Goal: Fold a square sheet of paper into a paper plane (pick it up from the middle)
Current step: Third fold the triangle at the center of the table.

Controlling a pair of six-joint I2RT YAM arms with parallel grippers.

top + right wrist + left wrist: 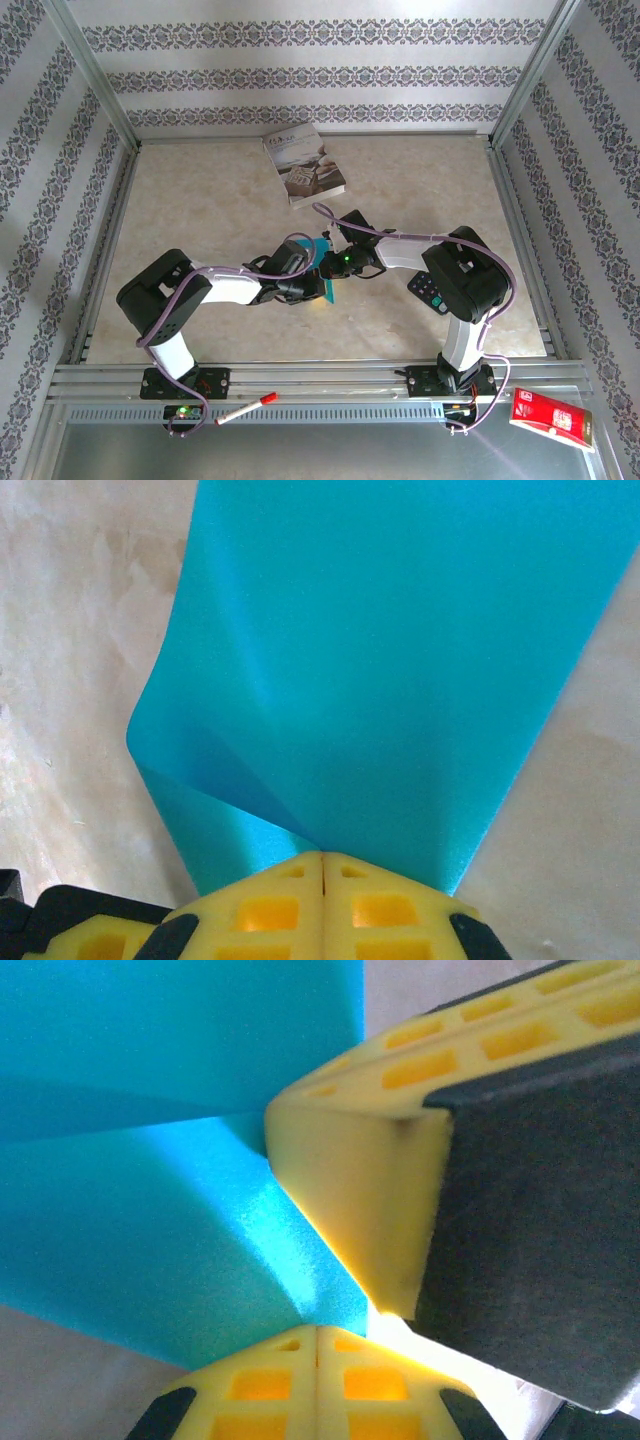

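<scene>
The left gripper [318, 1334] and right gripper [322, 858] both pinch the paper [380, 660]; best to hold it taut and crease evenly.

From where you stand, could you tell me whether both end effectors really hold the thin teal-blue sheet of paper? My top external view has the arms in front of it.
Observer: The right end effector does. Its yellow fingertips are shut on the thin teal-blue sheet of paper, which fans out away from them.
Operator: Thank you. And the left one?
Observer: The left end effector is also shut on that sheet, pinching a corner of a creased part, with the right end effector close beside it.
Operator: Is the sheet lying flat?
Observer: No. In the right wrist view its left edge curls over into a soft fold.
</scene>
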